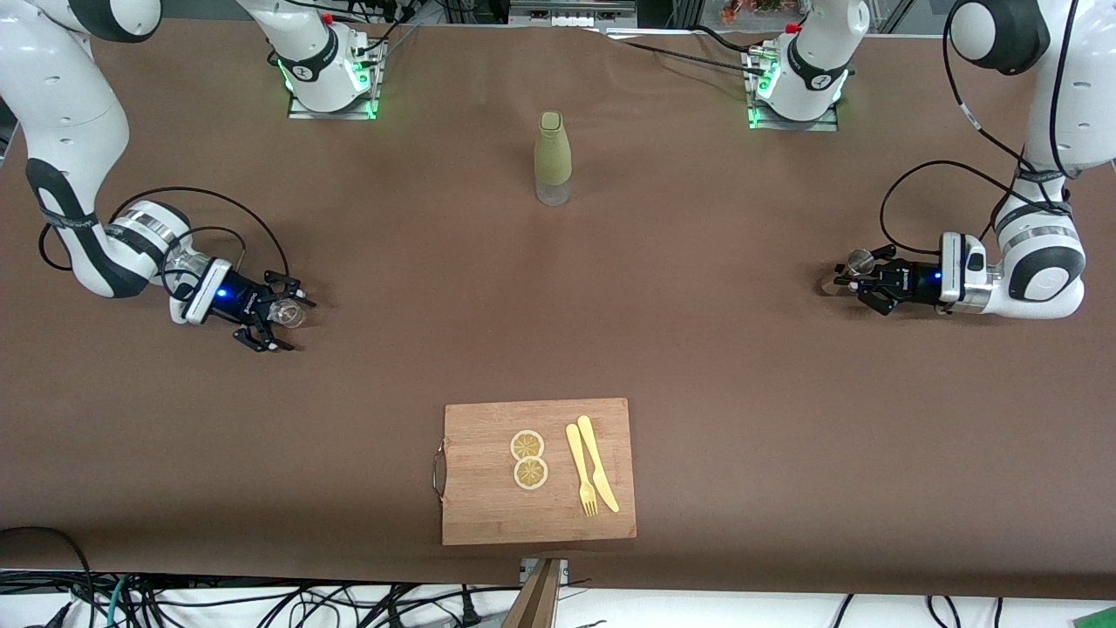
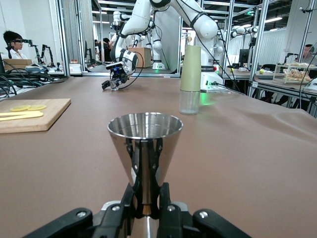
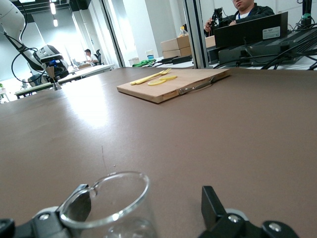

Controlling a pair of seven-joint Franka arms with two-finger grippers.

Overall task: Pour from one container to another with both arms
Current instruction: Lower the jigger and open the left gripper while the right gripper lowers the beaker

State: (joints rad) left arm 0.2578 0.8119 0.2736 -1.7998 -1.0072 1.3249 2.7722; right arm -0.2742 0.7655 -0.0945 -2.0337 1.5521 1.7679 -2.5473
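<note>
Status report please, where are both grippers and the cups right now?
Left gripper shut on metal cup, low at its table end. Right gripper open around glass cup, opposite end. Bottle stands mid-table between them.

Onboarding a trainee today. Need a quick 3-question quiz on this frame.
1. True or false: the shiny conical steel cup is clamped in the left gripper.
2. What lies beside the two round lemon slices on the wooden cutting board? A) a spoon B) a yellow fork and knife C) a straw
3. Fill in: the right gripper is open around a clear ____.
Key: 1 true; 2 B; 3 glass.
</note>
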